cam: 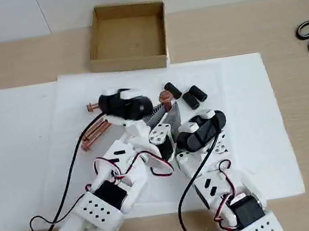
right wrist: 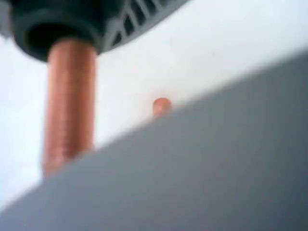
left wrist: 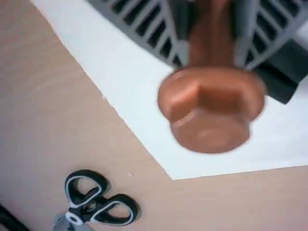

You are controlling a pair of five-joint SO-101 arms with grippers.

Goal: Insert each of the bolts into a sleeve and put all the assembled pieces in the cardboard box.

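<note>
- Bolt (cam: pixel 165 97) – copper-coloured, hex-headed, held above the white mat (cam: pixel 19 147) in the middle of the table, between the two arms. In the left wrist view its shank runs up between two ribbed grey fingers (left wrist: pixel 139 19).
- Left gripper (cam: pixel 166 112) – clenched on the bolt, gripping along the shank with the head left free.
- Sleeve (right wrist: pixel 48 24) – black and tubular. In the right wrist view the copper shank emerges from its bore, so the insertion appears to be under way or complete.
- Right gripper (cam: pixel 176 125) – close beside the bolt. Whether it is released or clamped cannot be told.
- Handling (judgement) – bolt and sleeve look rigid, small and light. Their smooth round surfaces could roll or twist in a loose grip. The joined pair is best taken across the sleeve's body, so that the bolt cannot slide out.
- Loose sleeves (cam: pixel 189 97) lie just beyond the grippers. Spare bolts (cam: pixel 94 135) lie to the side on the mat, and another (cam: pixel 92 106) lies farther back.
- Cardboard box (cam: pixel 129 63) – at the mat's far edge, well apart from the grippers, with nothing visible inside.
- Hard to make out – a blurred grey jaw covers much of the right wrist view. How deep the bolt sits in the sleeve is hidden by the fingers.
</note>
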